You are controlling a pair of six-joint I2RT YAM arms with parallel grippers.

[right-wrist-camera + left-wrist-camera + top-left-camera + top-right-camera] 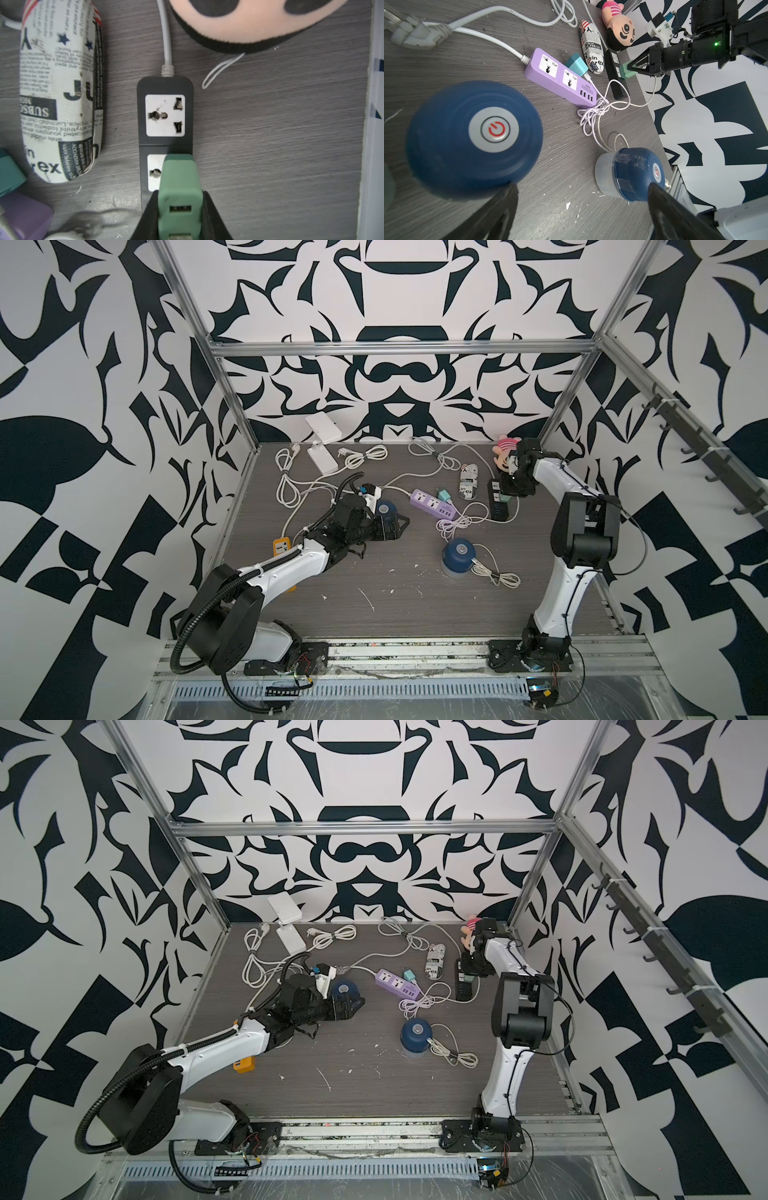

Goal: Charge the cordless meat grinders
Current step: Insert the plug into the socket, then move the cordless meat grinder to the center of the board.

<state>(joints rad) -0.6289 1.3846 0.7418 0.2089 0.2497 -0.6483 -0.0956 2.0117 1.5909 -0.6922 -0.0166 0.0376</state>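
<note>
The right pincer [180, 194] gripped a green adapter [179, 176] at a black power strip [165, 85] socket, prongs possibly unseated and needing a square, straight push, while the left pincer [582, 187] gaped empty beside one navy grinder [473, 137], a second navy grinder [459, 556] standing apart on the desk [395, 605].

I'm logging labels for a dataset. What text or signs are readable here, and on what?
"SUBSC", cut off: newspaper-print case.
"kin" and "rex": same case.
Red power symbol: grey buttons of both navy grinders.
Label on the purple power strip: too small to read.
Case's fine print: blurred.
</note>
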